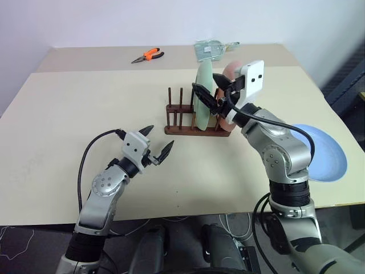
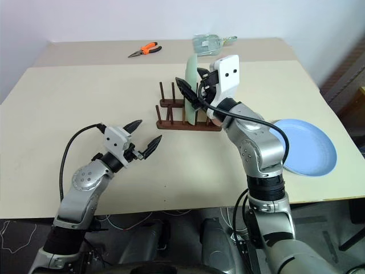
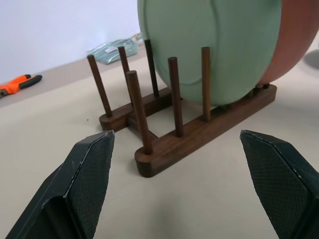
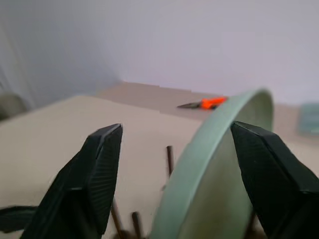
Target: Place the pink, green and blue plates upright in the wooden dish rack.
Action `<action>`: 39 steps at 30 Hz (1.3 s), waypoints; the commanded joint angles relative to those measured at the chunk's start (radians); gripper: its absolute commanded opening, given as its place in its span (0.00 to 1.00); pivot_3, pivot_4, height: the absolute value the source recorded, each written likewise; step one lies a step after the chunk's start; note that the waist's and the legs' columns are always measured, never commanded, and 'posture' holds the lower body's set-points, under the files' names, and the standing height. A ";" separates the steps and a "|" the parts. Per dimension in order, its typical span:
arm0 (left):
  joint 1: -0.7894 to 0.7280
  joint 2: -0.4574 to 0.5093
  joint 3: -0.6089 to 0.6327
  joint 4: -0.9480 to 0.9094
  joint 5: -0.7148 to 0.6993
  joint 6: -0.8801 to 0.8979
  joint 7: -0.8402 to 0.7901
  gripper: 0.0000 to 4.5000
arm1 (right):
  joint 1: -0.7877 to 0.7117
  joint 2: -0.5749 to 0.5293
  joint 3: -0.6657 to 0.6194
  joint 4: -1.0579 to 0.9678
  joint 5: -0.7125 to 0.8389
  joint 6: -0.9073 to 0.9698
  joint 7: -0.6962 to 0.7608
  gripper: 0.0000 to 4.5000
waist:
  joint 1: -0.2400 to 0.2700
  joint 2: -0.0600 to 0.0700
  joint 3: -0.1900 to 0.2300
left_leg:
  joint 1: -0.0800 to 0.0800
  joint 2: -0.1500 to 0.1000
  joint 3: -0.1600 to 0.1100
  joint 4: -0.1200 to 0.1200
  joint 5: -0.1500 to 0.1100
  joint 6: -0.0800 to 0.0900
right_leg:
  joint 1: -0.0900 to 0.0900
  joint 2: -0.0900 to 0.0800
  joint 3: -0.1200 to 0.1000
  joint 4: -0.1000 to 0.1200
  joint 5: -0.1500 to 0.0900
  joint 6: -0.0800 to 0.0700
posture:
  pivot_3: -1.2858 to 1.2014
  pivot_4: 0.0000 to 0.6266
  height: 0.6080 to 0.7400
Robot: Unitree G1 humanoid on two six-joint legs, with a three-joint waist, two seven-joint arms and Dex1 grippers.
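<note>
The wooden dish rack (image 1: pixel 194 123) stood in the upper middle of the head view, with its long axis running left to right across the frame. The green plate (image 1: pixel 203 97) stood upright between the pegs near the right end of the rack, and the pink plate (image 1: pixel 228 85) stood just to the right of it, mostly hidden by the right arm. The right gripper (image 1: pixel 210 94) was at the top rim of the green plate; its fingers were spread apart, one on each side of the rim, and they did not pinch it, so I judged the plate was released and rested on the rack alone. The blue plate (image 1: pixel 322 151) lay flat on the table (image 1: pixel 57 114) at the right edge of the frame, well apart from the rack, to the lower right of the right gripper. This relation mattered most for the next move: the blue plate was on the right arm's side, and the right gripper was clearly nearer to it than the left one. The left gripper (image 1: pixel 157 145) hovered in the lower left of the centre, its fingers wide apart and holding nothing, pointing toward the free pegs at the left end of the rack. Those free pegs looked to be the place for the blue plate
</note>
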State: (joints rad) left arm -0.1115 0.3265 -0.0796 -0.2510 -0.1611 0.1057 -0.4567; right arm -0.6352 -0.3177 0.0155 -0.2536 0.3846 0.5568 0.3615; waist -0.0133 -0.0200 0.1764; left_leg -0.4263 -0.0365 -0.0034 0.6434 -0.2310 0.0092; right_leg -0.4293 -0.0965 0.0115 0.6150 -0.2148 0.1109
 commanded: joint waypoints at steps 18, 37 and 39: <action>-0.065 0.005 -0.051 0.041 -0.010 -0.022 -0.111 0.92 | 0.456 -0.383 -0.372 -0.098 -0.123 0.022 0.067 0.99 | 0.018 0.004 0.000 | 0.000 0.000 0.003 0.003 -0.002 0.004 | 0.003 -0.002 0.002 -0.004 -0.001 0.000 | 0.52 0.24 0.98; -0.098 0.003 -0.062 0.092 0.007 -0.054 -0.153 0.92 | 0.542 -0.281 -0.268 -0.038 -0.246 0.193 -0.100 0.01 | 0.023 0.006 -0.001 | 0.000 0.000 0.003 0.005 -0.002 0.005 | 0.004 0.001 0.002 -0.003 -0.001 0.001 | 0.52 0.24 0.98; -0.092 0.007 -0.058 0.090 0.008 -0.056 -0.150 0.92 | 0.497 -0.295 -0.279 -0.053 -0.260 0.155 -0.107 0.01 | 0.023 0.006 -0.001 | 0.000 0.000 0.003 0.005 -0.002 0.005 | 0.004 0.001 0.002 -0.003 -0.001 0.001 | 0.52 0.24 0.98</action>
State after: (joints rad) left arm -0.2065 0.3295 -0.1439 -0.1283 -0.1599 0.0715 -0.6073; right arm -0.0986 -0.5953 -0.2415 -0.2712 0.1390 0.7503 0.2637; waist 0.0096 -0.0138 0.1756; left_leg -0.4263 -0.0368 -0.0003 0.6485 -0.2335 0.0137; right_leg -0.4257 -0.0957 0.0133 0.6117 -0.2161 0.1118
